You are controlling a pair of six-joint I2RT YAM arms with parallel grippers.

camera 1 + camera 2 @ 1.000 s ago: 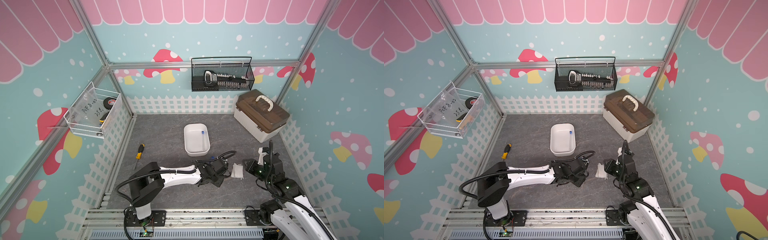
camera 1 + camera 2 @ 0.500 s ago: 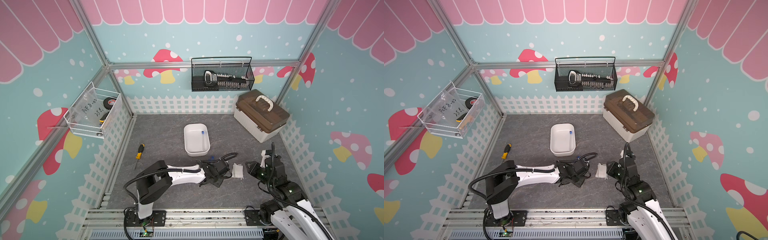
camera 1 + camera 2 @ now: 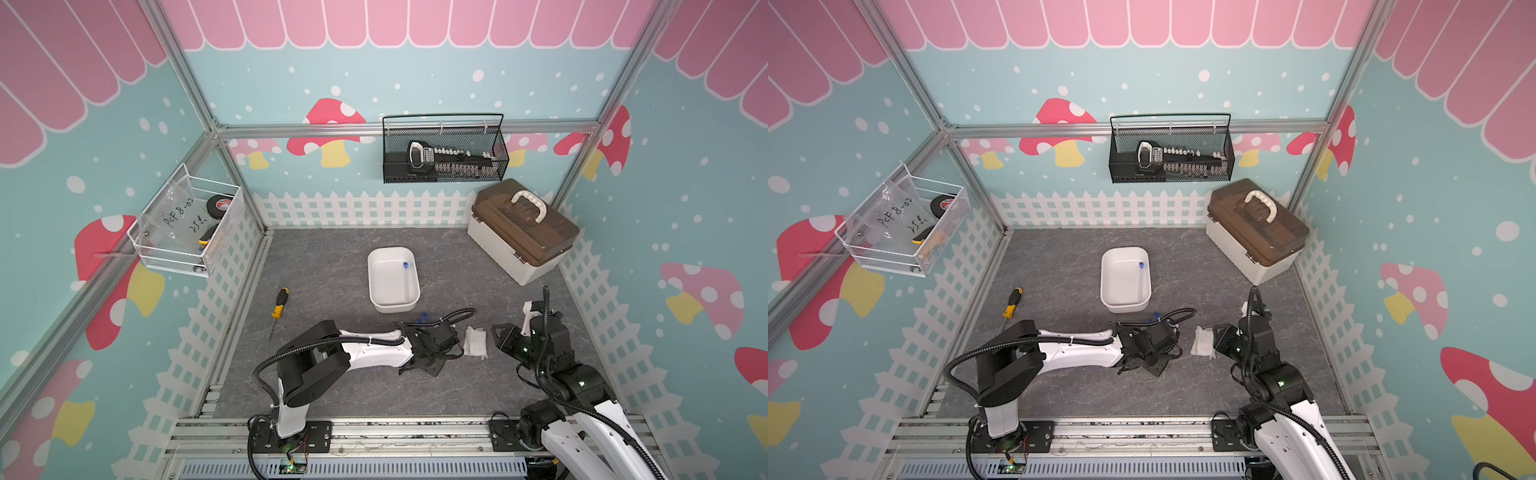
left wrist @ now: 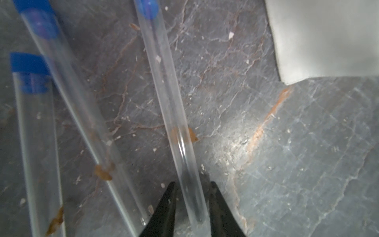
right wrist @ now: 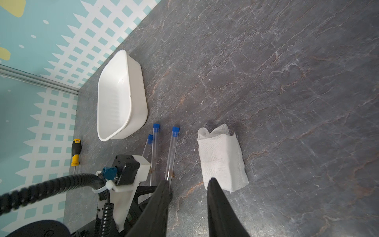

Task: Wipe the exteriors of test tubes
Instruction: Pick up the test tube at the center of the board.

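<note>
left claw (image 4: 192,184): your tips sit either side of one test tube (image 4: 167,92) lying on the mat (image 4: 287,164), with a thin gap showing, not pinching.
right claw (image 5: 188,182): spread, nothing in it, raised beside the folded cloth (image 5: 221,160).
neighbour tubes (image 5: 154,147): two just beside that one, blue caps toward the white tub (image 5: 137,92).
fourth tube (image 3: 406,280): inside the tub.

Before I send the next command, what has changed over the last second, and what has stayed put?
The left pincer narrowed around the test tube nearest the gauze pad, jaws either side, grip not yet sure; its elbow swung slightly inward. Nothing lifted or released. The right pincer stayed open by the gauze pad, barely shifting. White tub, screwdriver and the other tubes unchanged.
</note>
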